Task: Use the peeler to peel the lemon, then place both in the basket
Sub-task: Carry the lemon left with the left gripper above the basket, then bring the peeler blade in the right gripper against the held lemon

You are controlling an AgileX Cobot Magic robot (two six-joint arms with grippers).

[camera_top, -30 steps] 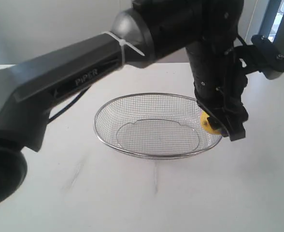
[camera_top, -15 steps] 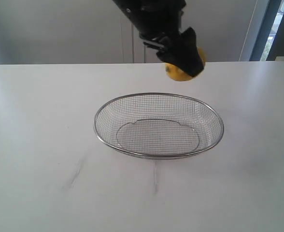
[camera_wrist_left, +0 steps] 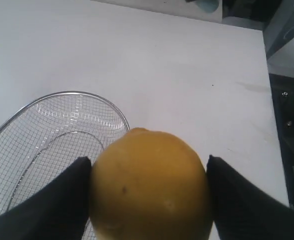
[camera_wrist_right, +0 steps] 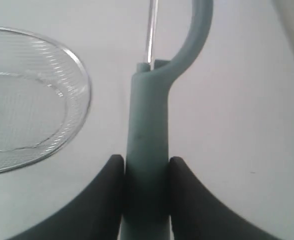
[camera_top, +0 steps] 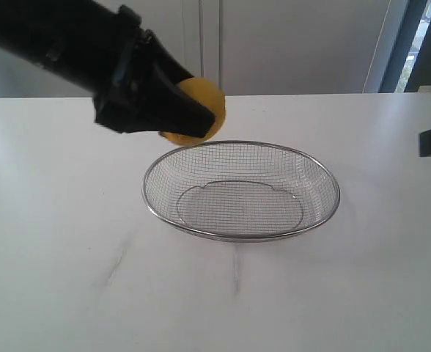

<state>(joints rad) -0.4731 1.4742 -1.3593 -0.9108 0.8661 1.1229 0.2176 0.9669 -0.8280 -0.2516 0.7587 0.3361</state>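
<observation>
Lemon (camera_top: 204, 103) gripped by left claw (camera_top: 182, 121), held aloft just beyond far-left rim of basket (camera_top: 241, 235). Peeler (camera_wrist_right: 147, 125) clamped by handle in right claw (camera_wrist_right: 146, 172), out past basket's right side, over tabletop (camera_top: 54, 257). Visible skin unbroken: peeling judged not begun. Next move: blade to be laid against lemon near basket, both grips held firm.

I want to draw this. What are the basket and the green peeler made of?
The basket looks like shiny silver metal: thin see-through wire mesh with a thicker gleaming rim. The peeler is probably plastic, since it looks smooth, matte and pale green. The thin bright strip at its head looks like metal.
</observation>
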